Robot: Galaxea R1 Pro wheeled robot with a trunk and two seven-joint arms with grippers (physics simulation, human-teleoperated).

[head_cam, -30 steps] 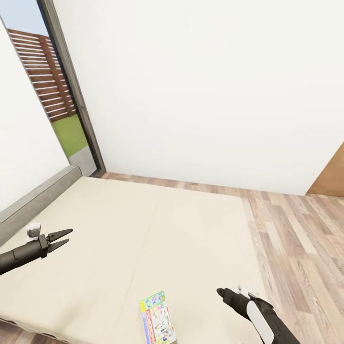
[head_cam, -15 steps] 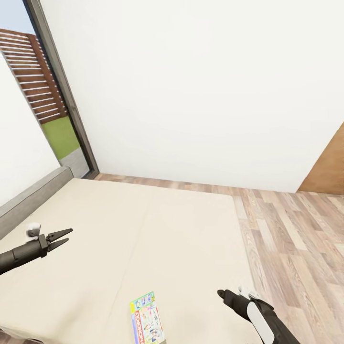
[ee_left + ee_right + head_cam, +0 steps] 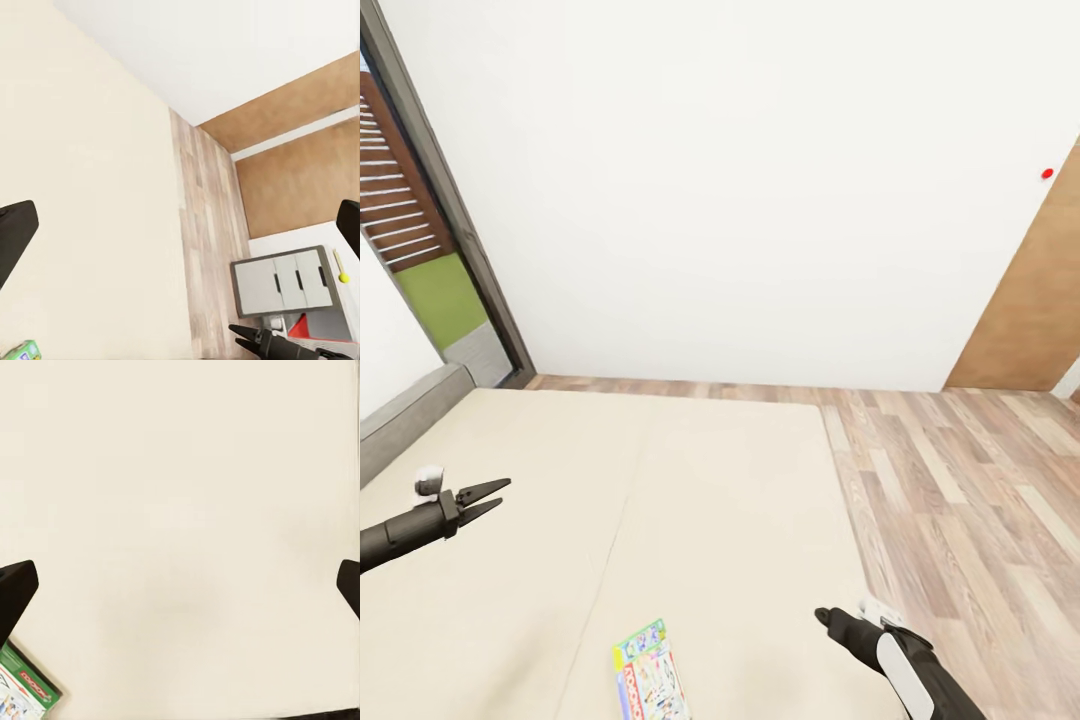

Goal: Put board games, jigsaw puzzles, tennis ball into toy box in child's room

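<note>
A flat, colourful board game box [image 3: 650, 678] with a green border lies on the cream bed [image 3: 660, 500] near the front edge of the head view, between the two arms and closer to the right one; its near end is cut off by the frame. A green corner of it also shows in the right wrist view [image 3: 26, 690] and in the left wrist view [image 3: 21, 351]. The left gripper [image 3: 487, 500] hovers over the left side of the bed, its two dark fingers wide apart and holding nothing. The right gripper [image 3: 827, 617] hangs over the bed's right side; in the right wrist view its fingers stand wide apart and empty. Beyond the bed lie a wood-plank floor [image 3: 960, 480], a white wall [image 3: 760, 180], a brown door [image 3: 1030, 300], and a dark-framed window [image 3: 430, 190] at far left.
</note>
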